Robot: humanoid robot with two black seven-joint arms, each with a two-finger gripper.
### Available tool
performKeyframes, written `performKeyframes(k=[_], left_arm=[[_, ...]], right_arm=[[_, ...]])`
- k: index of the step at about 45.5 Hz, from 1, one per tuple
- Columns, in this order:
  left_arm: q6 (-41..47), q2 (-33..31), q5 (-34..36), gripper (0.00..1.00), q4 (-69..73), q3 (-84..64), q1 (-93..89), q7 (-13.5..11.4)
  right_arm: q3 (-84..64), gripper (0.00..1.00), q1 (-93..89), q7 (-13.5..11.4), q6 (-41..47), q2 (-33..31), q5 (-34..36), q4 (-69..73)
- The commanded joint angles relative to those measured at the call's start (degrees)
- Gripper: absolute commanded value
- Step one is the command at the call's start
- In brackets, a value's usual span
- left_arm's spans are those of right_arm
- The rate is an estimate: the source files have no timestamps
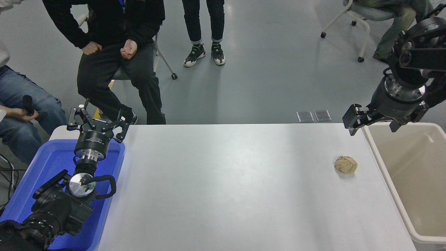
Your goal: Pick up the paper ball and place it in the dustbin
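The tan-brown crumpled paper ball [346, 164] lies on the white table [226, 181] near its right side. Right of it stands the deep beige dustbin [383, 167], showing an empty inside. My right gripper [374, 125] hangs open in the air over the dustbin's far left corner, above and beyond the paper ball, holding nothing. My left gripper [95, 120] is parked at the lower left above the blue tray, fingers spread open and empty.
A shallow blue tray [52, 164] sits at the table's left end under the left arm. People sit and stand beyond the far edge, with chairs on the grey floor. Two small grey plates [313, 116] lie on the floor behind the table.
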Motion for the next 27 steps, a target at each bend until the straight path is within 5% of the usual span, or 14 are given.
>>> performKeyframes(k=[1, 27], left_arm=[[0.17, 0.00, 0.17, 0.99, 0.00, 0.09, -0.09, 0.00], [0.00, 0.00, 0.09, 0.99, 0.00, 0.09, 0.00, 0.00]], right_arm=[[0.09, 1.00, -0.15, 0.00, 0.00, 0.05, -0.01, 0.01], [0.70, 1.00, 0.55, 0.00, 0.00, 0.23, -0.01, 0.01]])
